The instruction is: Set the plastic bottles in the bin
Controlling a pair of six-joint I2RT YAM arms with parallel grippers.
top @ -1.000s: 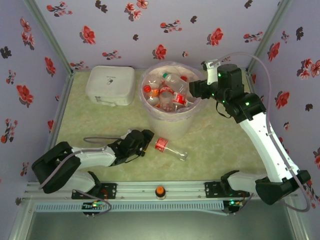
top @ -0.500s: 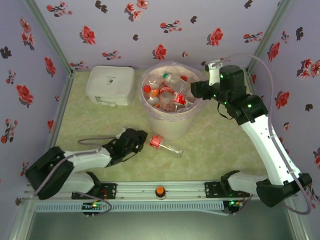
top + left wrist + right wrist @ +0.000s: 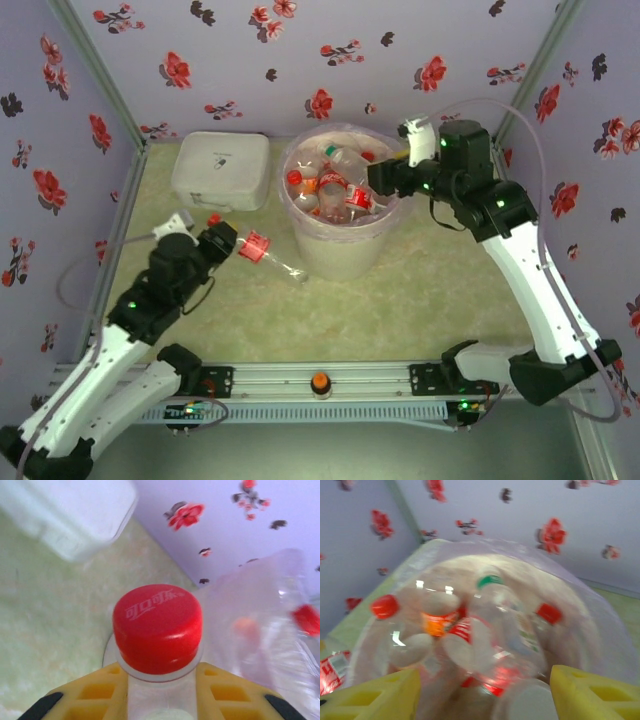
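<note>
Seen from above, the left gripper [image 3: 232,243] is clenched on one bottle [image 3: 268,255] at centre left, off the table and just beside the bin [image 3: 335,250]. I judge this to be the carrying step. Next, the bottle must rise over the rim and be let go. The right gripper [image 3: 385,180] hangs at the bin's right edge.

In the left wrist view, yellow ribbed fingers [image 3: 95,692] squeeze the clear neck below a smooth red cap [image 3: 157,627].

In the right wrist view, the jaws stand wide apart, gripping nothing, above shiny rounded bottles [image 3: 470,635] heaped in the translucent pink lining.

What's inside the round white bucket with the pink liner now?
Clear plastic bottles with red caps and red or orange labels, piled up; whatever lies under the top layer is covered.
</note>
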